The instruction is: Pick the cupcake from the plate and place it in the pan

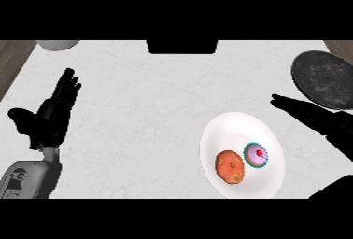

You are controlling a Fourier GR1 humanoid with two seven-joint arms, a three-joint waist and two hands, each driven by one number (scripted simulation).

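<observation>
A: cupcake [256,155] status? looks?
B: Small, round. Teal wrapper, pale pink-lilac frosting, red dot on top. Sits on the white plate [238,126] near the tabletop's [151,116] front-right corner, just beside an orange lumpy food item [231,166].
A: pan?
B: Dark round pan [324,79] at the right edge, towards the far corner. Apart from the plate.
A: hands?
B: Right hand [314,116] between pan and plate, fingers straight and extended, holding nothing, above the tabletop past the plate's far-right rim. Left hand [53,112] near the left edge, fingers up and relaxed, thumb out, holding nothing.
</observation>
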